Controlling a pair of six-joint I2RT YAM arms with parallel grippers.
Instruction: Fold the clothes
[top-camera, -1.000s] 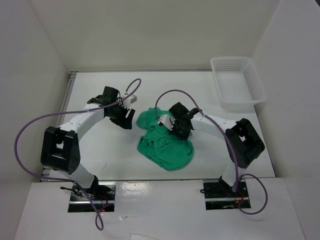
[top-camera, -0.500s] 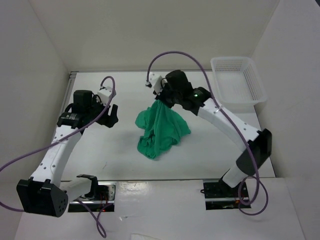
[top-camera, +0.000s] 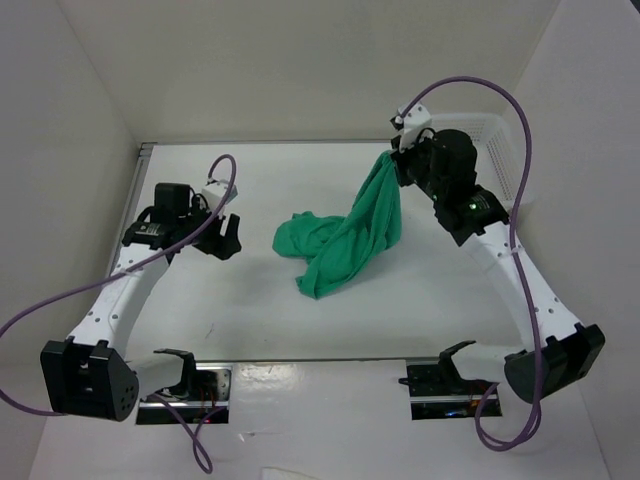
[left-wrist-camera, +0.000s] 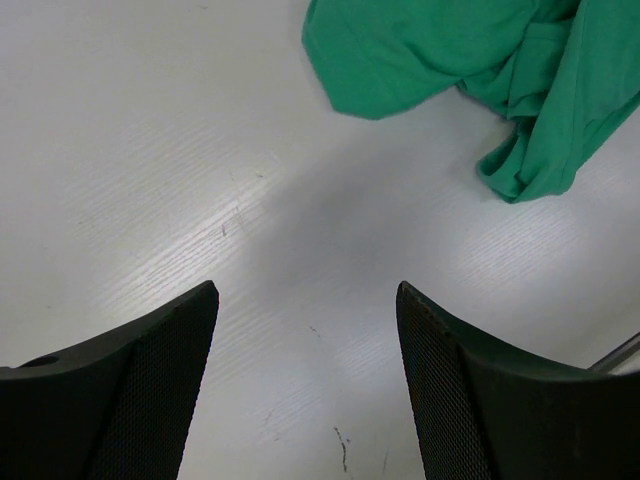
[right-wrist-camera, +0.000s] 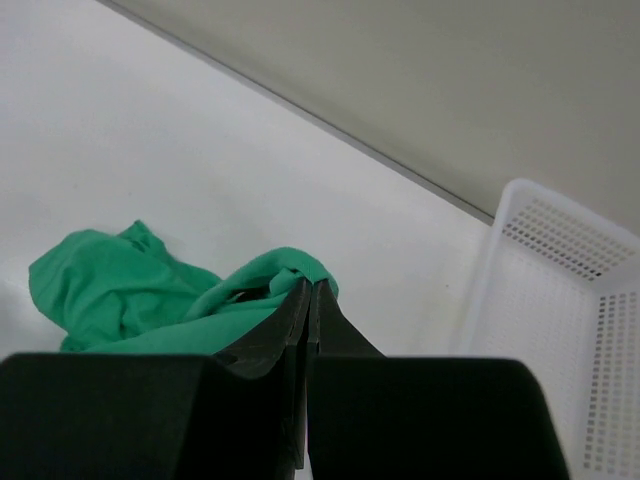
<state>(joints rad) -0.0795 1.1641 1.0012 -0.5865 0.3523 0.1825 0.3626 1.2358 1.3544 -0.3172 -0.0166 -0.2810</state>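
The shirt hangs in a slanting drape, its top end pinched high at the far right and its lower part bunched on the middle of the bench. The right gripper is clamped tight on that top end, near the basket, probably so the cloth's own weight pulls the tangle loose. The left gripper hovers empty to the left of the heap, jaws apart, seemingly ready to catch a free edge.
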